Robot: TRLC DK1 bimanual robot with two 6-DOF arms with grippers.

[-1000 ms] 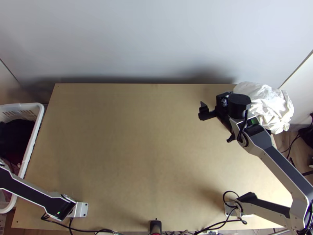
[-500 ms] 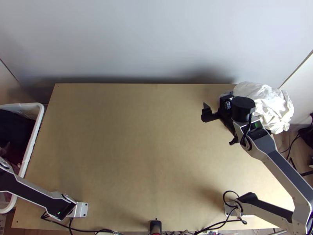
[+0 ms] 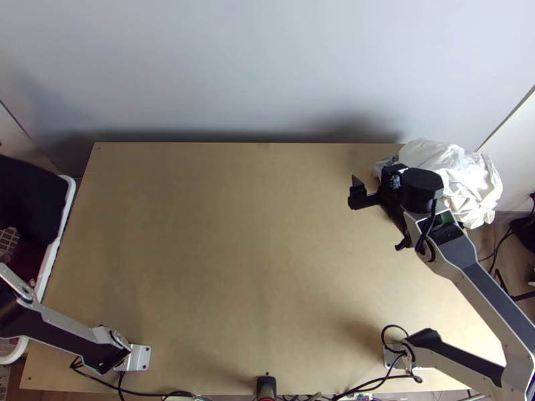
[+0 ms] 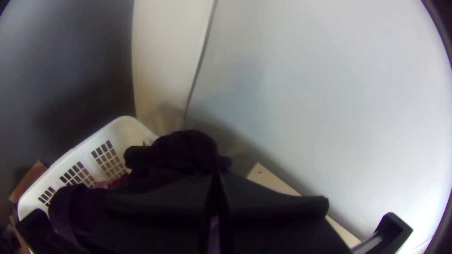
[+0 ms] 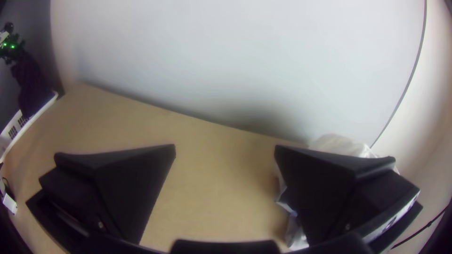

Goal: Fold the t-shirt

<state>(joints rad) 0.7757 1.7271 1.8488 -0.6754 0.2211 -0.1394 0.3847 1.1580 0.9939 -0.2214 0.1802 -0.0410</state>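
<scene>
One dark purplish cloth (image 4: 176, 150) hangs bunched and creased over the white basket (image 4: 66, 161), pinched in the left gripper (image 4: 216, 178); the right gripper (image 3: 380, 218) is spread wide.

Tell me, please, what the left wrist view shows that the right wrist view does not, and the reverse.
Left wrist view: reddish cloth inside the white basket.

Right wrist view: the right gripper, its jaws apart, and bunched white cloth by the table's far edge.

Both: the left gripper holding bunched dark cloth, plus the basket, the wooden table and the pale wall.
</scene>
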